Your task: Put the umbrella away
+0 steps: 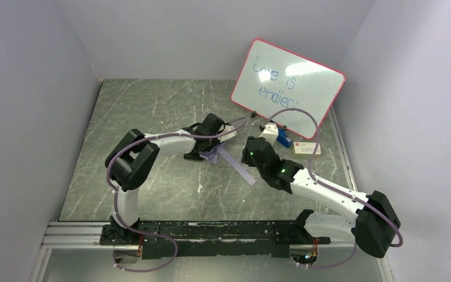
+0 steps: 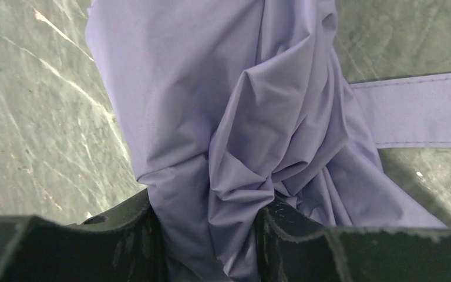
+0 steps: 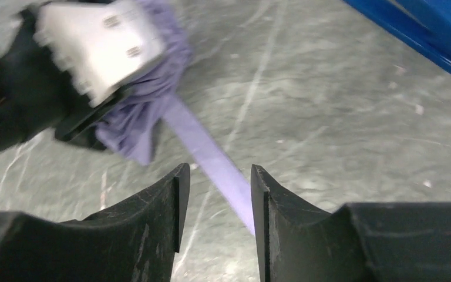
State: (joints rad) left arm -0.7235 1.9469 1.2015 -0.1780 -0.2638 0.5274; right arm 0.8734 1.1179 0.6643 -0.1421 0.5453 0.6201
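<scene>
Nearest, the right gripper (image 3: 217, 176) is seen with its black jaws parted narrowly, and the flat lavender fabric strap (image 3: 211, 150) lies on the table well below them, not yet pinched. Just beyond, the compact lavender-purple folding umbrella (image 2: 223, 106) is found at mid-table over the grey marbled tabletop (image 3: 340, 117), its crumpled cloth bunched and clamped in the left gripper (image 2: 208, 202). The bundle is judged light, soft and slippery, and any ribs inside would be easily bent. The strap is best taken near its free end and wound around the folds. Farther back, a blue stapler and a red-framed whiteboard (image 1: 288, 88) are seen.
</scene>
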